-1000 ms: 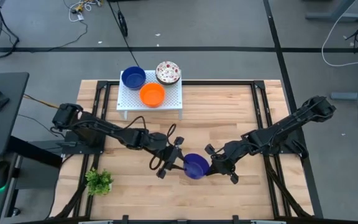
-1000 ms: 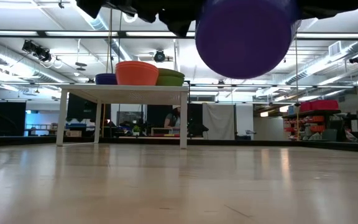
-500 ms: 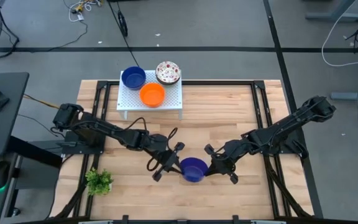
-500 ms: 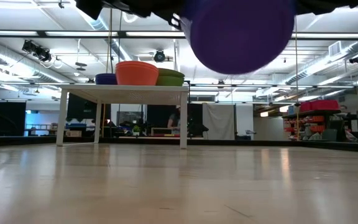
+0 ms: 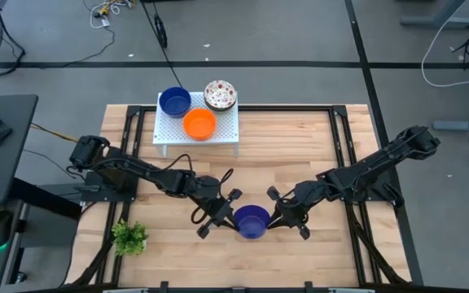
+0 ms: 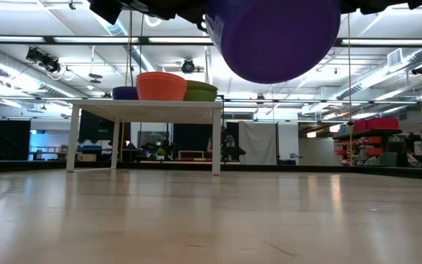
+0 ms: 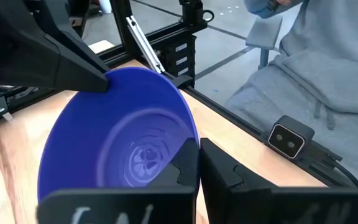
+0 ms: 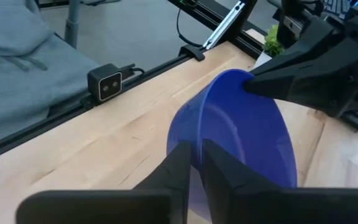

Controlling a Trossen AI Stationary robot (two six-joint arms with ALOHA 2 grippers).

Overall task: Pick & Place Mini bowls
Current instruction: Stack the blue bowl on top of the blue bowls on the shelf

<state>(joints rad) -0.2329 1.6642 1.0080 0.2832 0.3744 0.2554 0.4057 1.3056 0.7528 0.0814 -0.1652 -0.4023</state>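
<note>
A solid blue mini bowl (image 5: 252, 220) hangs above the table's near middle and shows high up in the low view (image 6: 273, 37). My left gripper (image 5: 228, 214) is shut on its left rim and my right gripper (image 5: 276, 216) on its right rim. Another blue bowl (image 5: 174, 102), a speckled white bowl (image 5: 220, 95) and an orange bowl (image 5: 199, 124) rest on their bases on the white perforated rack (image 5: 218, 134) at the far left. My left gripper pinches the bowl's rim (image 7: 193, 138), one finger inside the bowl and one outside. The fingers come about level from the table's left. The bowl is lifted clear, opening up. My right gripper pinches the opposite rim (image 8: 196, 146), one finger inside and one outside. The fingers come about level from the table's right. The bowl hangs clear of the table between the two grippers.
A small green plant (image 5: 129, 237) stands at the near left corner. A small camera (image 7: 288, 140) sits at the table's near edge, and a person in a grey hoodie (image 7: 328, 68) is just beyond it. Bare wood lies between the rack and the grippers.
My left gripper has moved a little toward the table's near edge with the blue bowl between the grippers. The bowl stays lifted clear with its opening up.
</note>
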